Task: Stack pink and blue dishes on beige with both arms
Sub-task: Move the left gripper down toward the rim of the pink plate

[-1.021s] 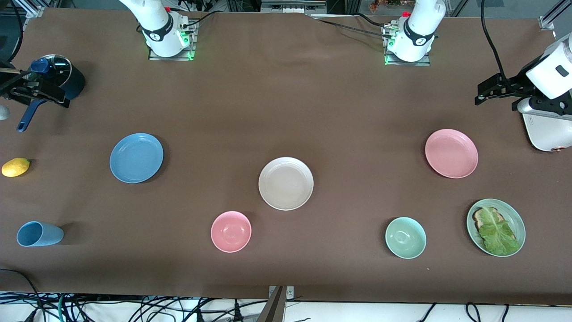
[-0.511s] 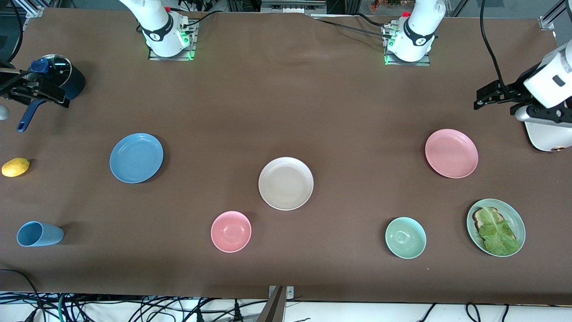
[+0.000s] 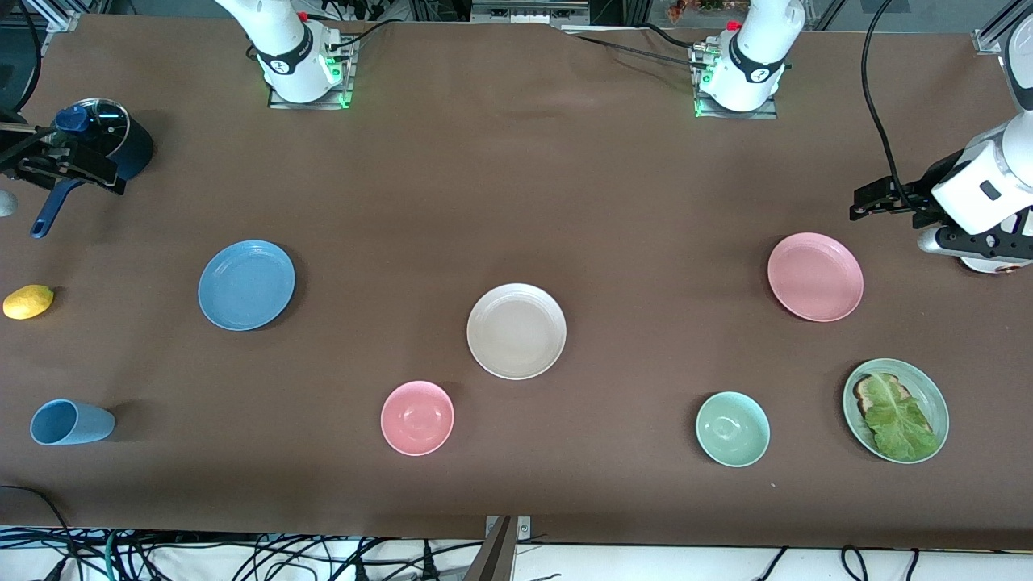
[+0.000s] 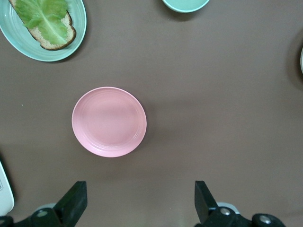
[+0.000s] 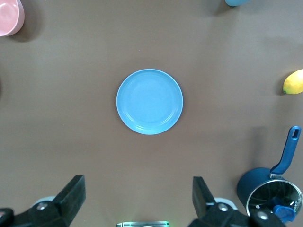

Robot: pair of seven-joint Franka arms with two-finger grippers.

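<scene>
We see the beige plate (image 3: 516, 331) lying bare in the middle of the brown table (image 3: 516, 177), nothing stacked on it yet. The blue plate (image 3: 246, 285) lies flat toward the right arm's end, the pink plate (image 3: 815, 277) flat toward the left arm's end, each well apart from the beige one.

Up in the air, the left gripper (image 4: 141, 204) hangs over the bare table just beside the pink plate, fingers (image 4: 75, 201) spread wide and holding nothing. We find the right gripper (image 5: 138, 198) over the table near the blue saucepan (image 3: 109, 145), at the right arm's end; its fingers (image 5: 73, 191) too stand wide apart and empty, with the blue plate in plain sight below its camera.

Nearer the front camera we spot a small pink bowl (image 3: 417, 417), a pale green bowl (image 3: 733, 428) and a green plate (image 3: 928, 387) carrying toast with lettuce (image 3: 894, 415). A lemon (image 3: 28, 301) and a blue cup (image 3: 71, 422) lie at the right arm's end.
</scene>
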